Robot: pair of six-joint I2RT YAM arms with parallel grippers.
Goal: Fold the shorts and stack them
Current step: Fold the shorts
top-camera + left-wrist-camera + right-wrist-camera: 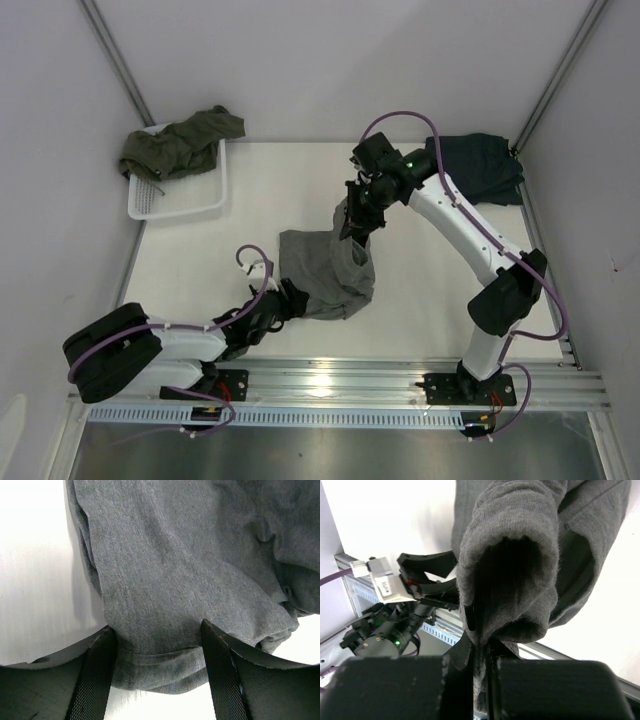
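Left end effector, nearer than the olive shorts heaped on the basket, stands open, jaws either side of the grey shorts' near hem on the bench. Right end effector is clamped on their far edge, holding it raised; navy shorts lie far right.

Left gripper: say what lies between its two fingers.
The edge of the grey shorts lies between the left gripper's open fingers; the left wrist view shows it.

A white plastic mesh basket is sitting at the far left corner of the white table, a silver metal rail is running along the table's near edge, and plain grey walls are enclosing the other sides.
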